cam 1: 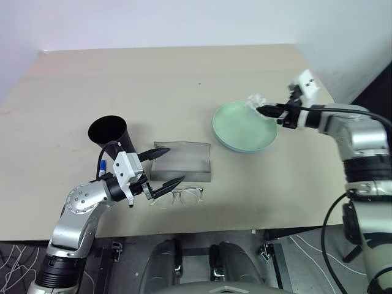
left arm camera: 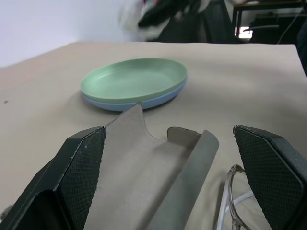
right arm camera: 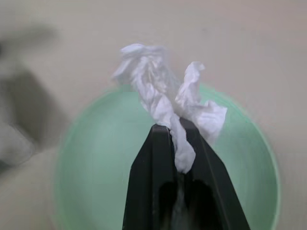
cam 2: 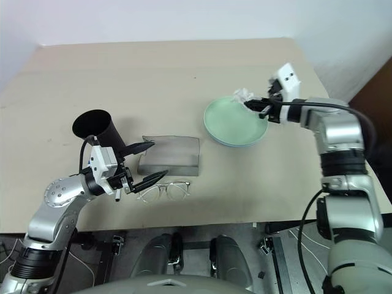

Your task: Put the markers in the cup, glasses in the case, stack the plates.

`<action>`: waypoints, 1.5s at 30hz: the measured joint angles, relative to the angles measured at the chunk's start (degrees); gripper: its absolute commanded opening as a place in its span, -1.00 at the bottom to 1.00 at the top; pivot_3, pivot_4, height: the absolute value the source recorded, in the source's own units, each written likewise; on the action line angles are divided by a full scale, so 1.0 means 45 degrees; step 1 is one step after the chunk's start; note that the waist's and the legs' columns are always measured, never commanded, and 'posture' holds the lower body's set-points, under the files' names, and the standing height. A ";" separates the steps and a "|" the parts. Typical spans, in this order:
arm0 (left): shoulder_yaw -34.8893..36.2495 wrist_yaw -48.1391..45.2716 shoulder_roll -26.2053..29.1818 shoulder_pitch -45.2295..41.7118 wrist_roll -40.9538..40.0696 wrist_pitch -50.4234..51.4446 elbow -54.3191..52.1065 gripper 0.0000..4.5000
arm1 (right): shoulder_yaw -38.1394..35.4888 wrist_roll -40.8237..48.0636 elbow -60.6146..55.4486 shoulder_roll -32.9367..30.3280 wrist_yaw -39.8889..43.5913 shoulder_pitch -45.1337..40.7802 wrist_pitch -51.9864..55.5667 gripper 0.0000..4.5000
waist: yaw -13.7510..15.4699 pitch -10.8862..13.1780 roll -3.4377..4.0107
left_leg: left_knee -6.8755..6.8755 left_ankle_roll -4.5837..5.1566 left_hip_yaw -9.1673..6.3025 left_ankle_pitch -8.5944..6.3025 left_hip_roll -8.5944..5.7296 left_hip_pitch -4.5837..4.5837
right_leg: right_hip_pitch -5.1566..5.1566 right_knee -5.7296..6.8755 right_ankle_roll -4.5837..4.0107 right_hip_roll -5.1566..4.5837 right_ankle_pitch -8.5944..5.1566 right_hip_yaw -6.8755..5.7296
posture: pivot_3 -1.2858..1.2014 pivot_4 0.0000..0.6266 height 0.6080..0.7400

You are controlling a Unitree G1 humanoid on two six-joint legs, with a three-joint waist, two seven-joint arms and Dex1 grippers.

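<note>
The pale mint green plate [cam 1: 242, 128] lies stacked on the light blue plate [left arm camera: 144, 101] at the table's right. Just above the green plate's far rim, my right gripper [cam 1: 262, 111] is shut on a crumpled white tissue [right arm camera: 158, 91]. The grey case [cam 1: 182, 160] lies open near the front, with the clear-framed glasses [cam 1: 180, 196] on the table right in front of it. My left gripper [cam 1: 174, 165] stands open and level, its fingers spread over the case's left end, above the glasses' left side. The black cup [cam 1: 109, 131] stands upright behind that hand. The markers are mostly hidden behind my left hand.
The beige table [cam 1: 171, 79] stretches bare behind the case and plates. Its front edge runs just below the glasses, and its right edge passes close behind my right forearm.
</note>
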 measured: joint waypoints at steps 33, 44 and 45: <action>0.5333 0.1457 0.0968 0.5540 -0.2378 0.1895 -0.3694 0.98 | 0.2232 0.2593 -0.4760 0.0314 0.6647 -0.0964 0.5597 0.99 | -0.0106 0.0016 0.0027 | -0.0024 -0.0049 0.0004 -0.0030 0.0005 -0.0013 | -0.0107 0.0048 -0.0091 -0.0038 -0.0033 0.0025 | 0.03 -0.52 0.62; 0.5273 0.1250 0.0502 0.5532 -0.1567 0.0811 -0.2800 0.98 | 0.5885 0.1841 -0.5500 0.1638 0.8328 -0.0922 0.4055 0.99 | -0.0163 0.0012 0.0025 | 0.0000 -0.0033 0.0004 -0.0019 0.0003 -0.0159 | -0.0208 0.0049 -0.0074 -0.0043 -0.0003 0.0015 | 0.03 -0.52 0.62; 0.5163 0.1249 0.0502 0.5414 -0.1492 0.0775 -0.2740 0.98 | 0.6114 0.1738 -0.5368 0.1789 0.8410 -0.0923 0.3967 0.99 | -0.0181 0.0011 0.0024 | 0.0003 -0.0040 0.0003 -0.0024 0.0003 -0.0157 | -0.0206 0.0049 -0.0090 -0.0043 -0.0006 0.0016 | 0.03 -0.52 0.62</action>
